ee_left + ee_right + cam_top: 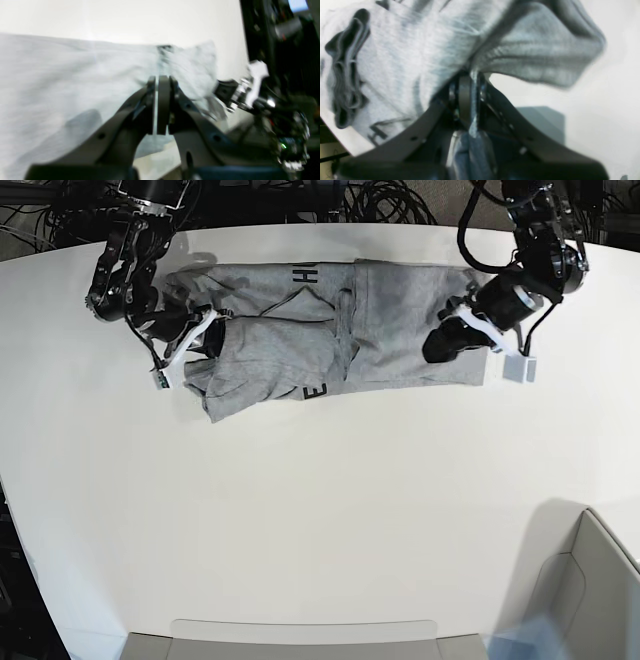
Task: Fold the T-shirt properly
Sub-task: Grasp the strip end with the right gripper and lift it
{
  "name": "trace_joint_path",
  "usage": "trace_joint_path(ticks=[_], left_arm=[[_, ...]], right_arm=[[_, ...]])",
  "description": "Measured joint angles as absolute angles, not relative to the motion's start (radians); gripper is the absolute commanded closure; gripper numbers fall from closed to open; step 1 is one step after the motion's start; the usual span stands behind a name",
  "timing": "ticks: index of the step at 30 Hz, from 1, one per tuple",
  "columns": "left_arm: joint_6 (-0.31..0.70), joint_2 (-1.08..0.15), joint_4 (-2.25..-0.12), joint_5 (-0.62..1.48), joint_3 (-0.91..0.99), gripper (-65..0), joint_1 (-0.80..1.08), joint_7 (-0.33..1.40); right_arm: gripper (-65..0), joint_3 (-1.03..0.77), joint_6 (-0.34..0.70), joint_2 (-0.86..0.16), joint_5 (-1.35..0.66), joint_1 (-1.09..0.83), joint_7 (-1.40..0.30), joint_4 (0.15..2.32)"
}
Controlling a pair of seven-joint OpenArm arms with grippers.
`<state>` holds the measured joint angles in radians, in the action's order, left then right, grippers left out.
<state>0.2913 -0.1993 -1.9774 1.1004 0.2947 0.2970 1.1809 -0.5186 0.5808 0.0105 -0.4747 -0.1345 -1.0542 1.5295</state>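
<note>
From the base view I see the T-shirt (330,340) lying across the far part of the white table (320,520), spread sideways between the two arms, with part of the cloth folded over itself near the middle and bunched toward the view's left. Black block letters show at two places on the cloth: one near the far edge and one at the near edge of the folded part. The left gripper (447,338) sits at the shirt's end on the view's right; in the left wrist view I read the left gripper (160,82) as closed to a thin slit, with nothing between the pads, so I report it as not holding the T-shirt (75,82). That view is motion-blurred, and the fabric stretches away from the fingertips over the table. The right gripper (192,340) sits at the opposite end, on the view's left, against the bunched cloth. In the right wrist view the right gripper (467,82) has its jaws drawn close together, with a fold of grey fabric passing down between them and hanging toward the wrist; I report it as clamped on the T-shirt (420,50). Dark lettering and a rippled dark fold appear at that view's left side.
</note>
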Motion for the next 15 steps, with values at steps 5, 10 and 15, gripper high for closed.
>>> trace_joint_path(ticks=[5, 10, 15], left_arm=[[0.291, -0.196, -1.977, 1.101, 0.350, -1.5, 0.320, 1.181], [0.291, -0.197, -1.976, 1.101, 0.361, -1.5, 0.328, 1.182], [0.284, -0.197, -1.938, 1.098, 0.361, -1.5, 0.350, 1.185]], right_arm=[[0.0, -0.521, 0.583, -0.060, -0.464, -0.086, -1.033, 1.486], [0.0, -0.522, 0.588, -0.121, -0.479, -0.057, -0.941, 1.396], [0.0, -0.554, 0.588, -0.181, -0.455, 0.003, -0.940, 1.336]])
